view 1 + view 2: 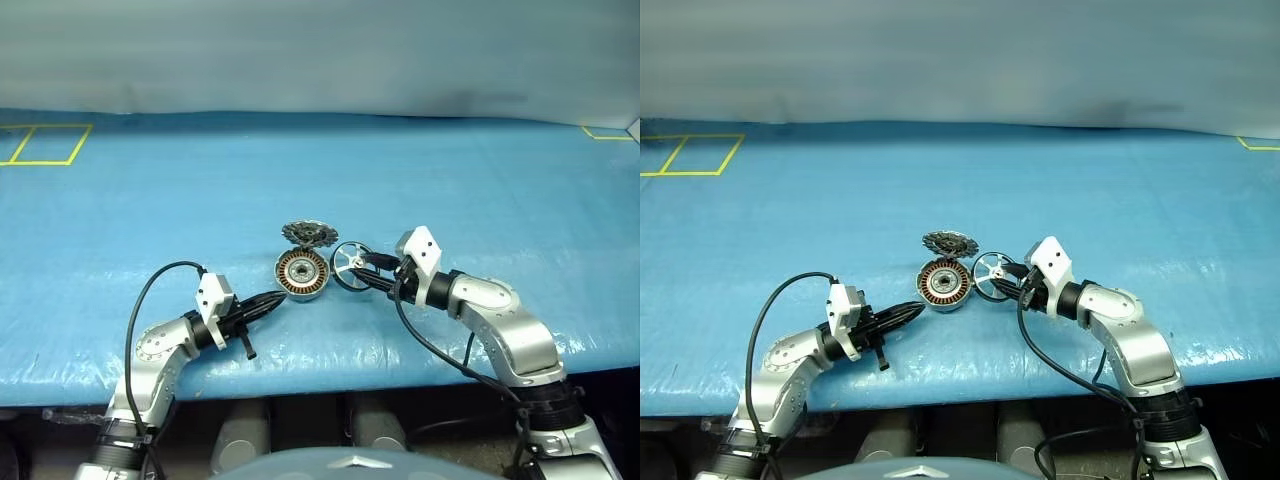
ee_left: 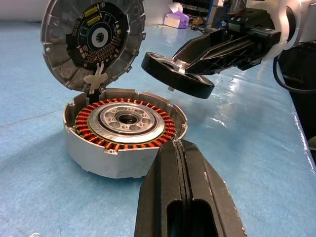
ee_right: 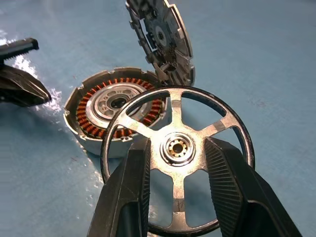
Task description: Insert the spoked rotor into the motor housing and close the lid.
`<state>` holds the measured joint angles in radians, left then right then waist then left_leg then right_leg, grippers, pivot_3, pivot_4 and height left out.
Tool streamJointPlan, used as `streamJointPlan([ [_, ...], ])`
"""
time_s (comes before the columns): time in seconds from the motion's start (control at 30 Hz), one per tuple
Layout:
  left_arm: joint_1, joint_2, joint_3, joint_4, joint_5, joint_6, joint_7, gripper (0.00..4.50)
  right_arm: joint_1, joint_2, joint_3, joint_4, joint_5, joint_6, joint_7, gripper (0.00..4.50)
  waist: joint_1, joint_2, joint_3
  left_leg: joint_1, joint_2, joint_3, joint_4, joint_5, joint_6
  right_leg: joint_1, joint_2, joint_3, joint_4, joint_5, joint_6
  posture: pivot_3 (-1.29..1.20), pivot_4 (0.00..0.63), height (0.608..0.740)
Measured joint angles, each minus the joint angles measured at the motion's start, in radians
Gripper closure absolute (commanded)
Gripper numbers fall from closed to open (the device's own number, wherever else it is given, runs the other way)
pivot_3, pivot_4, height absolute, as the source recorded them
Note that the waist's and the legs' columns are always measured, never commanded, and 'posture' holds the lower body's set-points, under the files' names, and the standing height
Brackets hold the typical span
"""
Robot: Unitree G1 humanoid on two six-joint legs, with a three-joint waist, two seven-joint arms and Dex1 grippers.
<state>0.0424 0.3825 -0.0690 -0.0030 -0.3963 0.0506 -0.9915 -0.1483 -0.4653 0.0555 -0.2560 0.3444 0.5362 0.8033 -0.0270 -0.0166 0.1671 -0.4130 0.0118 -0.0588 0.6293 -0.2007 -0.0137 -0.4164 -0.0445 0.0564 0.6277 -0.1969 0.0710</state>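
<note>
A wide table [image 1: 480, 180] draped in glossy blue sheeting spans the scene, with soft glare patches showing on its wrinkled surface toward 6 o'clock. Yellow tape squares [image 1: 45, 145] mark the sheeting at 10 o'clock, and another yellow tape corner [image 1: 607, 134] lies at 2 o'clock. Behind the table's far edge, at 12 o'clock, hangs a plain pale grey-blue backdrop [image 1: 320, 50].
</note>
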Motion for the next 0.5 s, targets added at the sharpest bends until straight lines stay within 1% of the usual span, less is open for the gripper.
streamJointPlan([
  [0.23,-0.010,-0.006,0.000,0.016,0.000,-0.016,-0.007,4.50,0.009,0.069,-0.035,0.001,0.159,0.034,0.024,3.17,0.000,0.000,0.000,0.000,0.000,0.000,0.000,0.000,0.000,0.000,0.000,0.000,0.000,0.000,0.000,0.00,0.150,0.740],
  [0.5,-0.020,-0.009,-0.003,0.036,0.003,-0.033,-0.007,4.50,0.009,0.135,-0.049,0.024,0.252,0.059,0.009,3.17,0.000,0.000,0.000,0.000,0.001,0.000,0.000,0.000,0.000,0.000,0.001,0.000,0.000,0.000,0.000,0.00,0.150,0.740],
])
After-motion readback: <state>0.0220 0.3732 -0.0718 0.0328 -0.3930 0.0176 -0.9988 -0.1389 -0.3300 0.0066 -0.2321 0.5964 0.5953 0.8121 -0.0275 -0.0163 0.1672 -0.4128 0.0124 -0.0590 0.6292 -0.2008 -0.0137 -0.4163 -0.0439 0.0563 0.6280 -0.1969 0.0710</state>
